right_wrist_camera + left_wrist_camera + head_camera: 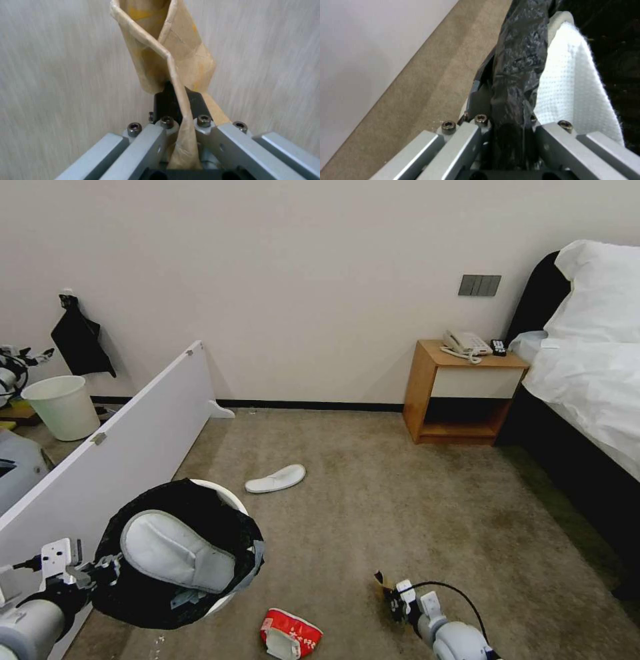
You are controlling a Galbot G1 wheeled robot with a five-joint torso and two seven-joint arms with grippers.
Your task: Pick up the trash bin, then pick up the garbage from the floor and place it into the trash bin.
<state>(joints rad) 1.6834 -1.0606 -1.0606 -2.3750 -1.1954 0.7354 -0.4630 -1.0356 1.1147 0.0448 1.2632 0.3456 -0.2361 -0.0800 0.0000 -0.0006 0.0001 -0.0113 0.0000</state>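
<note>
Head view: my left gripper is clamped on the trash bin rim, right gripper pinching a brown paper bag.

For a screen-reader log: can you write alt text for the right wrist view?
The right gripper is shut on a crumpled brown paper bag, pinching its folded edge, with blurred beige carpet behind.
</note>
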